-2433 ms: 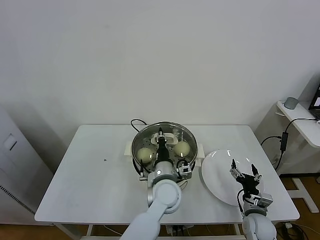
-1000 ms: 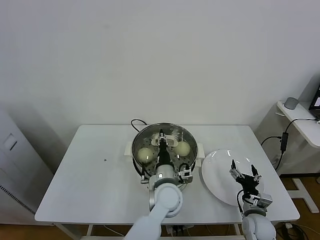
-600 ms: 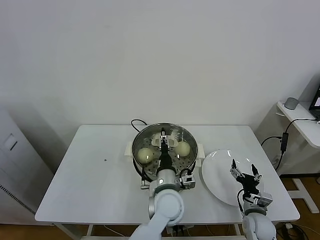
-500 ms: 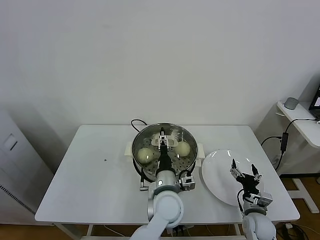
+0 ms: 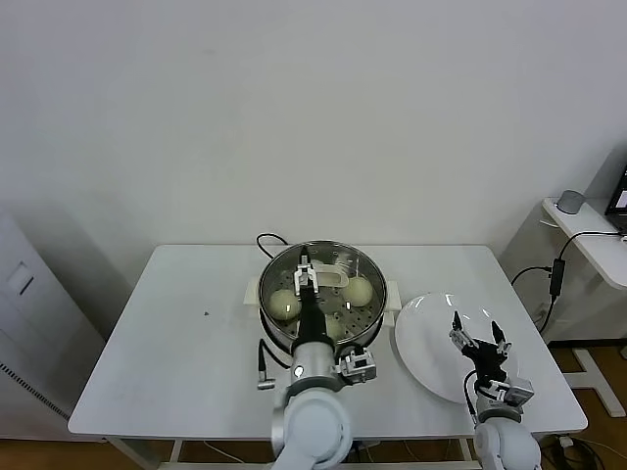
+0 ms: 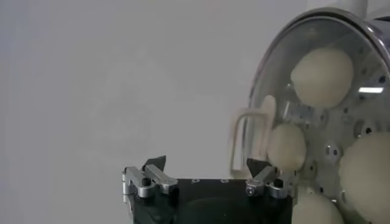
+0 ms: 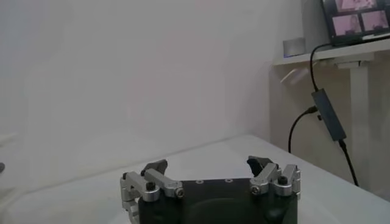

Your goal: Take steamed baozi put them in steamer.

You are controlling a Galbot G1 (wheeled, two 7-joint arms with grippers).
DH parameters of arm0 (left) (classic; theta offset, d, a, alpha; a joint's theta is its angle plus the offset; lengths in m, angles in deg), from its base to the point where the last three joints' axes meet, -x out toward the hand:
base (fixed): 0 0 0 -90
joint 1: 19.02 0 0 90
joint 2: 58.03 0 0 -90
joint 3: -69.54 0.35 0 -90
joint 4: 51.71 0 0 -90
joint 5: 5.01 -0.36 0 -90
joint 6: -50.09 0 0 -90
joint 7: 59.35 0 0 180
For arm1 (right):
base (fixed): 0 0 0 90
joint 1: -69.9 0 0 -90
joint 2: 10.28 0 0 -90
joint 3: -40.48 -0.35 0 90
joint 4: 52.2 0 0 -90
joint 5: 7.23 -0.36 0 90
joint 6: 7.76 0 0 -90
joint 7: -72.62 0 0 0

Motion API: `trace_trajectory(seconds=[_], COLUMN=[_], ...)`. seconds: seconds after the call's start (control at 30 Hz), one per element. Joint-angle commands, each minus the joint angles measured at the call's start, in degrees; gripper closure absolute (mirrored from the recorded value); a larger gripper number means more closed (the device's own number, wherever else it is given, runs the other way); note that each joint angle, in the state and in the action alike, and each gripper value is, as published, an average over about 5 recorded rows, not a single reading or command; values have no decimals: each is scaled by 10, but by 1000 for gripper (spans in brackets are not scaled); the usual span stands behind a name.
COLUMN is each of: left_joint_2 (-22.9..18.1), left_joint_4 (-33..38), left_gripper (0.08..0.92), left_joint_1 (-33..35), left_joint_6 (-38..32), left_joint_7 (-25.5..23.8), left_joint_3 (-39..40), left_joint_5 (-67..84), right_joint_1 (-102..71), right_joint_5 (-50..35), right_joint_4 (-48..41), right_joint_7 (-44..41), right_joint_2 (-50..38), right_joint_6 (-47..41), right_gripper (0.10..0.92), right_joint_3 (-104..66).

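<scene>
Resting on the white table, the steamer holds the steamed baozi inside its steel basket; the left wrist view shows four buns there. The left gripper hovers over the steamer's near rim, fingers spread and holding nothing. The right gripper sits above the white plate, which lies just beside the steamer, fingers likewise spread and empty.

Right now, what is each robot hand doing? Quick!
Left tool: open, holding nothing, over the steamer with the lid on.
Right tool: open, holding nothing, over the plate.
</scene>
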Motion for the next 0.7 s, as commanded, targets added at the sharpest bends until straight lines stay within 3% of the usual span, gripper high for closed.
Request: trace_trajectory(seconds=[0.03,0.13,0.23,0.33,0.57,0.7], left_joint_2=[40,49,53,53,35,31], left_joint_4=[146,168,175,179,147,128], left_gripper=[177,177,177,177,177,177], left_joint_1=[69,81,102,131,223,276], left_joint_6=[27,-27,-146,-219,-361,-412], left_joint_7=[57,97,106,107,151,153], left_joint_3=[-117,-218,-319,-392,-440,-447], left_joint_5=[132,352,561,696,802,860], right_joint_1=[-30,-46,-59,-72,-118,-150], right_joint_5=[0,-3,-8,-10,-32,-58], right_joint_4=[37,53,65,76,142,186], right_joint_7=[-43,-66,-79,-90,-100,-91], right_joint_2=[-1,-4,-8,-11,-14,-34], right_joint_6=[-7,0,10,18,-40,-73], right_gripper=[203,203,203,203,203,203], right_joint_3=[4,5,5,4,6,14])
